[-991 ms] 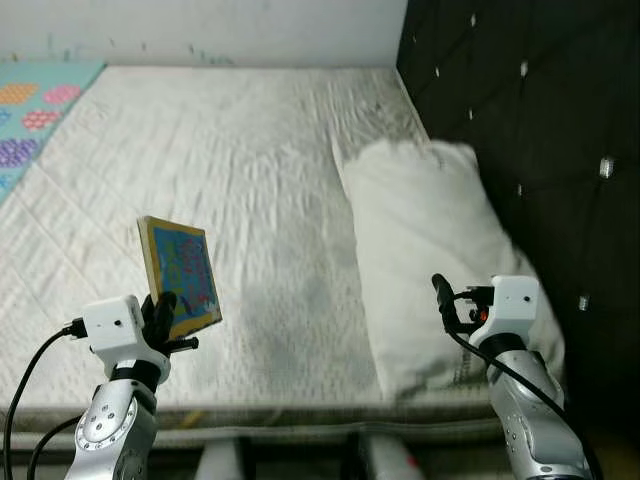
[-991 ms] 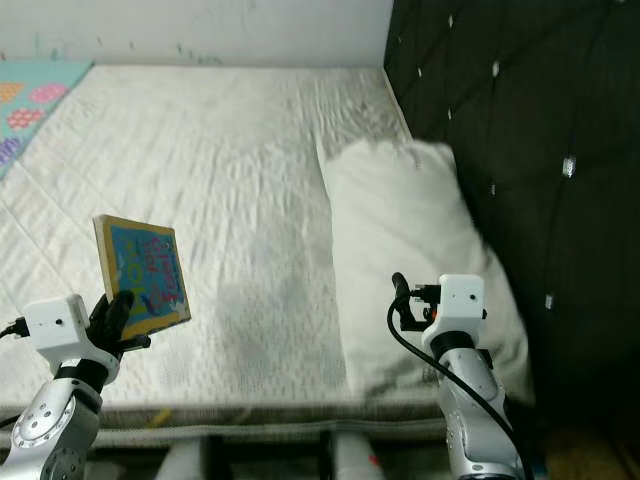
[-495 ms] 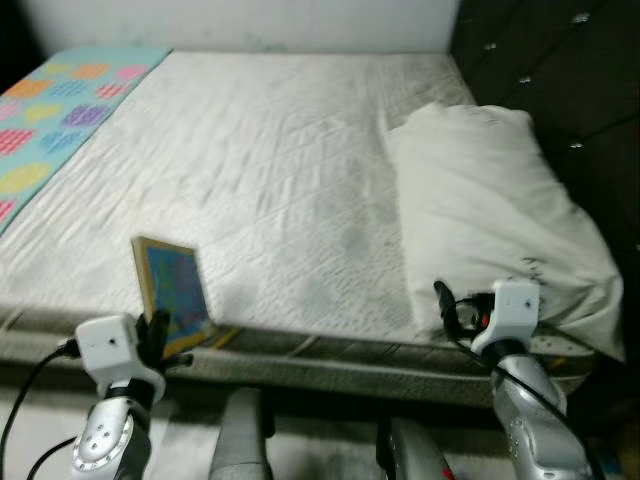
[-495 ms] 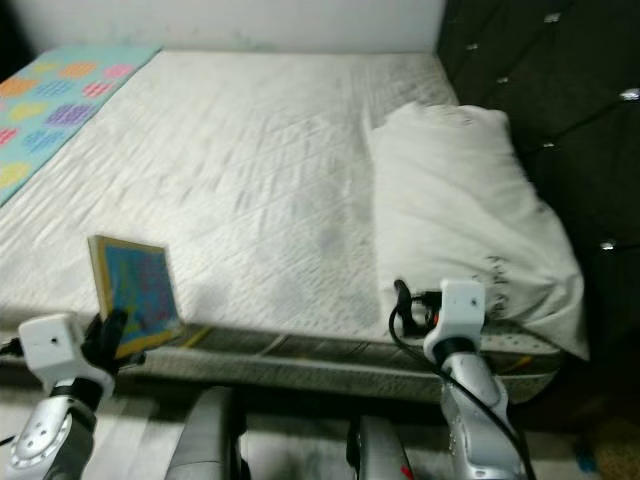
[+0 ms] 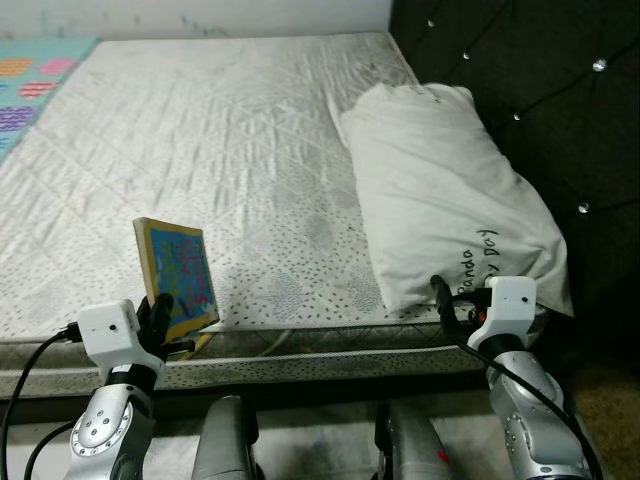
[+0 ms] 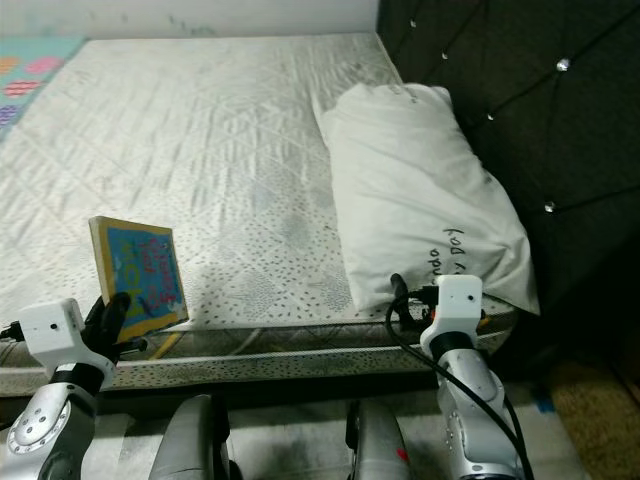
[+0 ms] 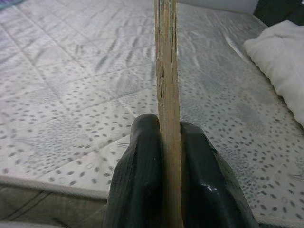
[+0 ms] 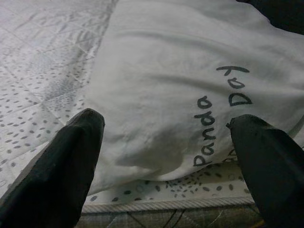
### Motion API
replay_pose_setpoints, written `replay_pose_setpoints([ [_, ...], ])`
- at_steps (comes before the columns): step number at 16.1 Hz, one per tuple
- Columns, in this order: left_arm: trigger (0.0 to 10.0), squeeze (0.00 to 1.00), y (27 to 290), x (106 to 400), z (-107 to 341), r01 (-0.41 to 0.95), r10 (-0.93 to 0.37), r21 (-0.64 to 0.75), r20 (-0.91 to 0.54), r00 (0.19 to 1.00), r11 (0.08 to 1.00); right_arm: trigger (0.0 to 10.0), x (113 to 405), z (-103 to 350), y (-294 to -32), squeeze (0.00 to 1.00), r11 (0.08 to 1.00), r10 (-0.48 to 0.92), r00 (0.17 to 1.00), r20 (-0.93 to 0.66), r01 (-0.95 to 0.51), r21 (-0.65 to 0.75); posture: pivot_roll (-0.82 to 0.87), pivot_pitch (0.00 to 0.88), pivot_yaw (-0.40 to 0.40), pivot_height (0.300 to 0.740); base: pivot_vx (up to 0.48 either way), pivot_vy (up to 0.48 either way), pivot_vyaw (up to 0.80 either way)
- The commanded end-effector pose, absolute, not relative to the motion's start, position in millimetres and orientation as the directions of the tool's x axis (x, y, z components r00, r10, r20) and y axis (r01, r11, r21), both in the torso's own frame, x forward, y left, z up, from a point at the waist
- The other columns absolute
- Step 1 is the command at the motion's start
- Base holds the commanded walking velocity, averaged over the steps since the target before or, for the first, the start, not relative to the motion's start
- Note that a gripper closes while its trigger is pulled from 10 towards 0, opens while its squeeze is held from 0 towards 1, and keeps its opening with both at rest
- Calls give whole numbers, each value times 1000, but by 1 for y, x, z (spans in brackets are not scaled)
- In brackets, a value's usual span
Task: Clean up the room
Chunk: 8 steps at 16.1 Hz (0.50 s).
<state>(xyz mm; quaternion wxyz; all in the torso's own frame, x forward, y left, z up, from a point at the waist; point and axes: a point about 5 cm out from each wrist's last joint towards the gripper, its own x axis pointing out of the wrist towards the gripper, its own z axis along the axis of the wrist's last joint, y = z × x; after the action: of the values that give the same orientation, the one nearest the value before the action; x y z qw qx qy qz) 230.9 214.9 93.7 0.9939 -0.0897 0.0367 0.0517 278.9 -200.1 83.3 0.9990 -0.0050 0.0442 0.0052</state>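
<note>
Yellow-edged and blue-covered, a thin picture book point(image 5: 178, 276) stands upright in the left claw point(image 5: 160, 318), clamped between both black fingers point(image 7: 142, 161) at the near edge of the quilted white mattress point(image 5: 220, 140). The right claw point(image 8: 166, 156) hangs spread and empty before a white pillow point(image 5: 440, 190) marked "Panda … Day". The book appears lifted but not yet put away; where it belongs is unclear.

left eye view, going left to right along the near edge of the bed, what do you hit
left claw shut on the picture book → bare quilted mattress → white pillow with the open right claw before its near corner → black tufted headboard
</note>
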Motion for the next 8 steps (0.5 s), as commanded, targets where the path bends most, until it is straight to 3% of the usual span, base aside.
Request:
replay_pose_setpoints([
  [1,10000,0,217,231,104,-104,101,-168,-24,995,980,10000,281,86,-199,0,1000,21,997,-78,-22,-14,-128,126,3,613,334,0,0],
  [6,10000,0,214,231,103,-87,82,-188,-32,996,978,10000,281,85,-200,0,1000,18,997,-81,-20,-18,-126,127,3,613,243,0,0],
  [8,10000,0,214,231,100,-96,87,-180,-59,994,979,10000,281,84,-201,0,1000,14,997,-82,-16,-19,-127,130,4,613,0,0,0],
])
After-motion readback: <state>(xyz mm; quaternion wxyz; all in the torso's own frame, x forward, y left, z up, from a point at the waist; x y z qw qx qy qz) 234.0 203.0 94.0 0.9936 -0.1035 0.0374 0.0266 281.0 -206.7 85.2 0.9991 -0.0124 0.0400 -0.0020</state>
